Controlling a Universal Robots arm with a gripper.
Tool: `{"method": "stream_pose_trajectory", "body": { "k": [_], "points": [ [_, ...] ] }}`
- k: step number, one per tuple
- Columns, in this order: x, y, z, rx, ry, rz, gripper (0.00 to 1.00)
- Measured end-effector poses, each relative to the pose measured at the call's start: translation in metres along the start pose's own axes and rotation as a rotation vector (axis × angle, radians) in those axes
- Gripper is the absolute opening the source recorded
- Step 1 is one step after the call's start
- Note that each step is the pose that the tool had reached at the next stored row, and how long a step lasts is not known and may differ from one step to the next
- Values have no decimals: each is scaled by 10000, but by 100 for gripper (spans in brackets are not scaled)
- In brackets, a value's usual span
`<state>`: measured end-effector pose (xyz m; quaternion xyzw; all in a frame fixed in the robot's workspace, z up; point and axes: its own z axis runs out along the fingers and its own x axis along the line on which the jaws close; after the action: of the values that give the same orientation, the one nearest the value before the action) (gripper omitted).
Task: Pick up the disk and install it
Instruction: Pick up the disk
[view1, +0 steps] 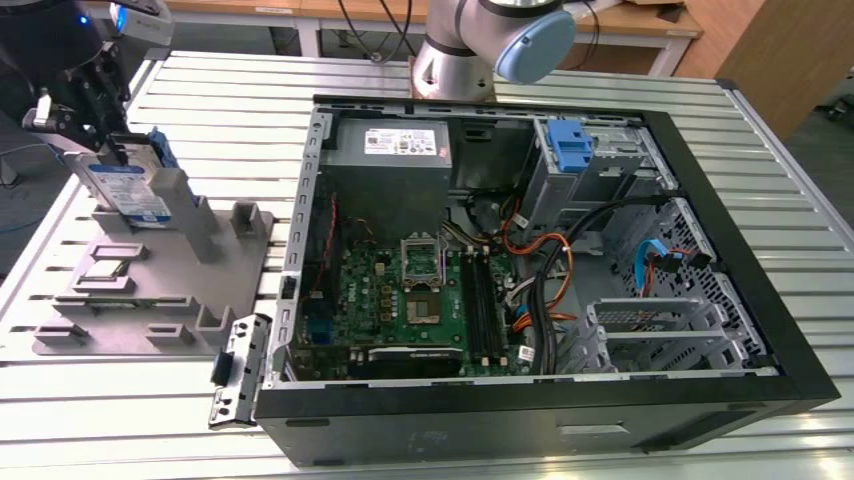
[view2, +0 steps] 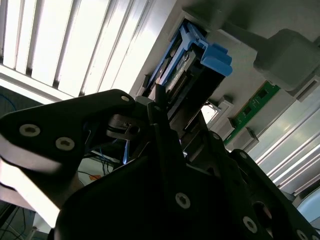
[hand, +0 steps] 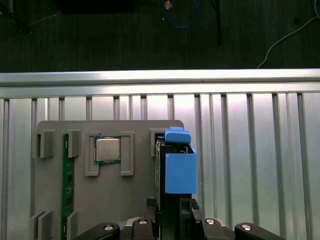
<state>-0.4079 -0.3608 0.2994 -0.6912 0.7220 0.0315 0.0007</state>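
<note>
Slatted table (view1: 134, 420), dark floor (hand: 100, 35), clamped disk (view1: 134, 188)

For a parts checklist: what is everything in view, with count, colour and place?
disk: one, silver-grey with blue rails, upright in the fixture
fixture: one, grey, on the table
processor chip: one, silver, in a fixture pocket
memory stick: one, green, in the fixture
computer case: one, black, open, on the table
power supply: one, grey, inside the case
latch: one, blue, inside the case
arm: one, silver, behind the case
gripper: one, black, at the disk
</note>
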Motion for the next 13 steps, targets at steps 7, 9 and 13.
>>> {"method": "stream_pose_trajectory", "body": {
  "k": [7, 9, 13],
  "points": [
    [-1, 1, -20, 2, -2, 5, 35],
    [-2, 2, -44, 2, -1, 5, 35],
    [-4, 3, -79, 3, -2, 5, 35]
  ]
}}
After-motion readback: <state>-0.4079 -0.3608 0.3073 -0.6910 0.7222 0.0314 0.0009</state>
